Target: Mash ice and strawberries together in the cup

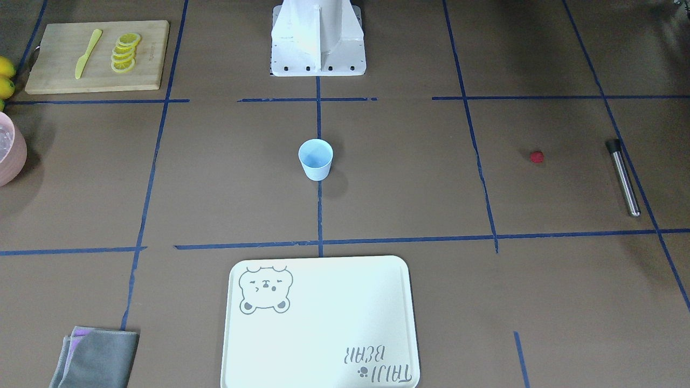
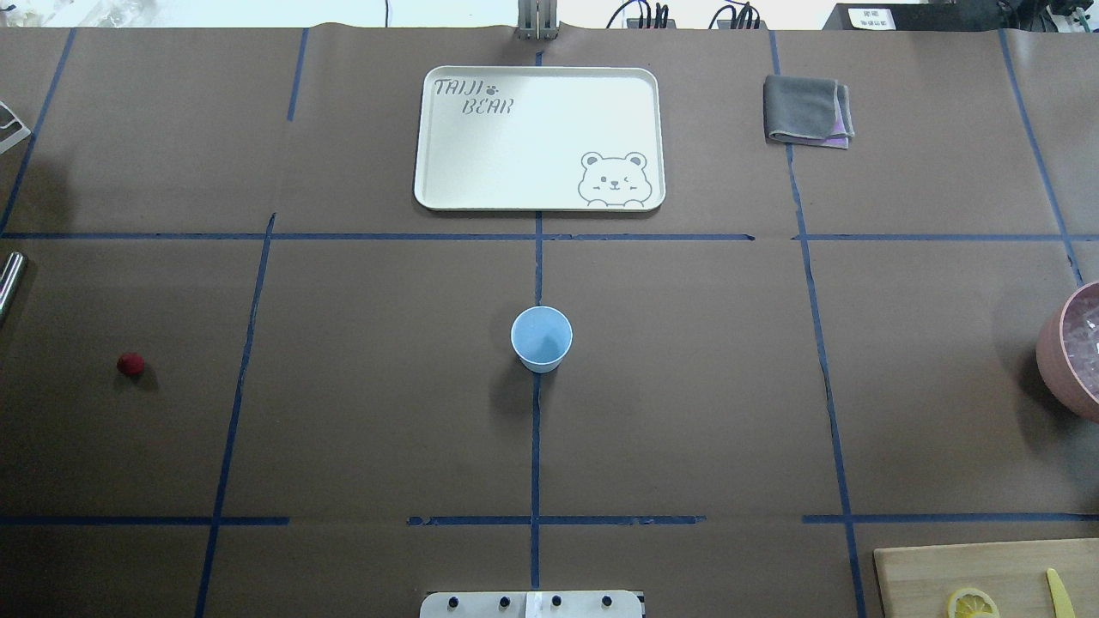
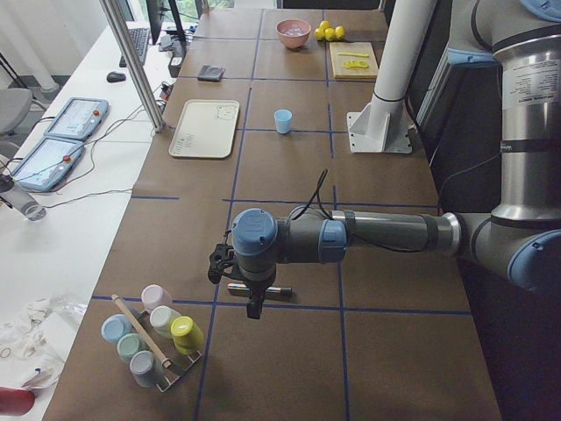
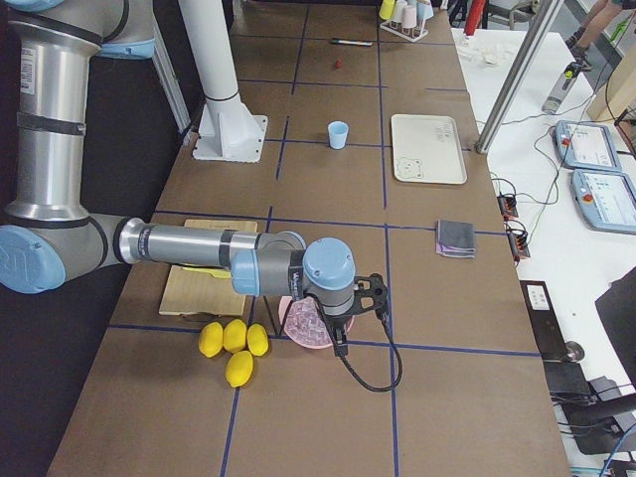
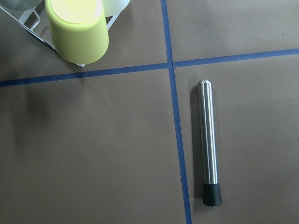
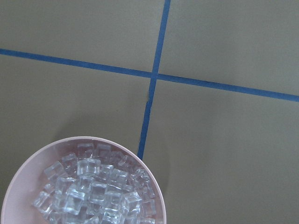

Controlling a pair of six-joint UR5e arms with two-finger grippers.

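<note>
The pale blue cup (image 1: 316, 159) stands upright and empty at the table's centre, also in the overhead view (image 2: 542, 338). One small red strawberry (image 1: 536, 157) lies on the table on my left side (image 2: 130, 364). Several clear ice cubes (image 6: 93, 191) fill a pink bowl (image 6: 84, 138) at my far right (image 2: 1060, 352). My left gripper (image 3: 254, 307) hangs over a steel muddler (image 5: 208, 140). My right gripper (image 4: 341, 348) hangs over the pink bowl. Both show only in the side views, and they are wide open.
A white bear tray (image 2: 539, 137) lies beyond the cup, a folded grey cloth (image 2: 807, 110) to its right. A wooden board (image 1: 97, 54) holds lemon slices (image 1: 125, 53) and a yellow knife (image 1: 88, 53). Whole lemons (image 4: 234, 343) lie near the bowl. A rack of pastel cups (image 3: 153, 338) stands at the left end.
</note>
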